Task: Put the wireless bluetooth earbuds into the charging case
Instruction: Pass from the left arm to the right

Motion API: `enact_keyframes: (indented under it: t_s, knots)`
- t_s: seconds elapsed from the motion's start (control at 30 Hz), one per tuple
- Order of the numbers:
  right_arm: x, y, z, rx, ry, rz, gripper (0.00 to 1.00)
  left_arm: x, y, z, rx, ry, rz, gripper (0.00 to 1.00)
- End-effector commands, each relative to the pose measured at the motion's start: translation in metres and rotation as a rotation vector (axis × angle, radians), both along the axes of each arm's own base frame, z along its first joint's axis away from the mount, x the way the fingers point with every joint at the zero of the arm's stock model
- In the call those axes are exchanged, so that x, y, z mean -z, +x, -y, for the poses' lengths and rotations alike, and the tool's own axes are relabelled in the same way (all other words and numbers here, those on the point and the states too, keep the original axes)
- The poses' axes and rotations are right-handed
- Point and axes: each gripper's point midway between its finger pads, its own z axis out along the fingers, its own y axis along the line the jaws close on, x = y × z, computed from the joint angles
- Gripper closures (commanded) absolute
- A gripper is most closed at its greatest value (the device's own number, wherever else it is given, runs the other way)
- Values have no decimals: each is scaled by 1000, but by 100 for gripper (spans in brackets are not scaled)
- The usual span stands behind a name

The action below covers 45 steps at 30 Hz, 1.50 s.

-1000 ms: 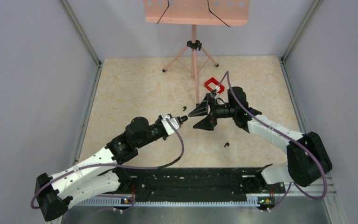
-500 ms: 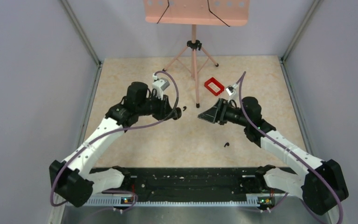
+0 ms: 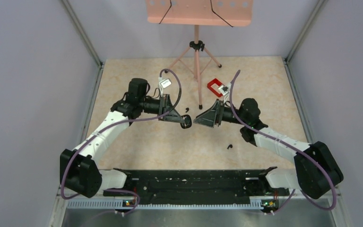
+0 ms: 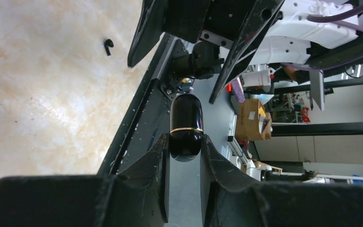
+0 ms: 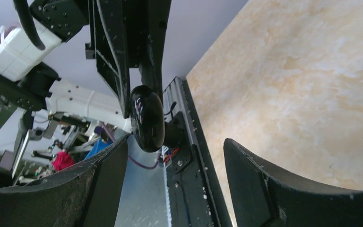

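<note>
My left gripper (image 3: 184,121) is shut on the charging case (image 3: 186,124), a glossy black oval with a gold seam, lid closed, held above the table. In the left wrist view the case (image 4: 185,124) sticks out past the gripper (image 4: 184,142). My right gripper (image 3: 199,119) faces it from the right, open and empty. In the right wrist view the case (image 5: 147,118) hangs just beyond that gripper (image 5: 176,144), near its left finger. One earbud (image 3: 187,109) lies on the table behind the case, another earbud (image 3: 229,146) lies nearer the arm bases, also seen as a small black hook (image 4: 108,45).
A red rectangular tray (image 3: 214,87) sits behind the right gripper. A pink tripod stand (image 3: 197,52) has its legs on the far middle of the table. A black base rail (image 3: 194,182) runs along the near edge. Grey walls close in both sides.
The left arm turned its gripper with the case nearly in place. The right gripper turned nearly in place too, and the two now almost meet.
</note>
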Motion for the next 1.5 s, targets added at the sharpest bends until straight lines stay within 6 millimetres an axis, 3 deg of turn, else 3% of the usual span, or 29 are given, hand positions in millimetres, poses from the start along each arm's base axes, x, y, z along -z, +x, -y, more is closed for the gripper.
enact_keyframes:
  t_s: [0.0, 0.1, 0.53, 0.6, 0.7, 0.77, 0.87, 0.93, 1.0, 1.03, 1.13, 1.17, 1.2, 1.37, 1.47]
  knots:
    - [-28, -20, -17, -118, 46, 120, 28, -17, -3, 2, 42, -82, 17, 100]
    - [-19, -21, -25, -139, 7, 98, 32, -18, -3, 2, 40, -90, 19, 100]
    - [-42, -31, -30, -233, 204, 47, 52, -16, -7, 0, 44, -92, 20, 100]
    - [-44, -33, -32, -267, 226, 33, 58, -17, -6, 0, 42, -92, 28, 100]
    - [-43, -36, -33, -308, 246, 7, 78, -17, -6, 0, 40, -92, 30, 100]
    - [-44, -38, -32, -325, 264, -7, 80, -17, -5, 1, 36, -92, 35, 100]
    - [-43, -39, -32, -327, 271, -17, 72, -17, -4, 0, 33, -91, 37, 100]
    - [-41, -38, -31, -318, 268, -22, 74, -17, -3, 1, 33, -93, 36, 100]
    - [-42, -37, -31, -313, 270, -29, 94, -18, -2, 1, 31, -94, 40, 100]
    - [-41, -36, -32, -304, 273, -38, 98, -18, -2, 1, 26, -92, 42, 99]
    - [-46, -27, -30, -234, 321, -67, 100, -17, 4, -1, -37, -66, 58, 44]
    - [-50, -25, -28, -213, 347, -69, 100, -18, 7, -3, -73, -58, 68, 15]
    - [-52, -23, -27, -196, 367, -82, 100, -18, 9, -4, -112, -54, 70, 3]
    - [-46, -9, -25, -107, 397, -142, 100, -29, 27, -17, -429, -95, 153, 1]
    - [-41, -2, -24, -58, 402, -180, 100, -43, 26, -34, -594, -191, 264, 1]
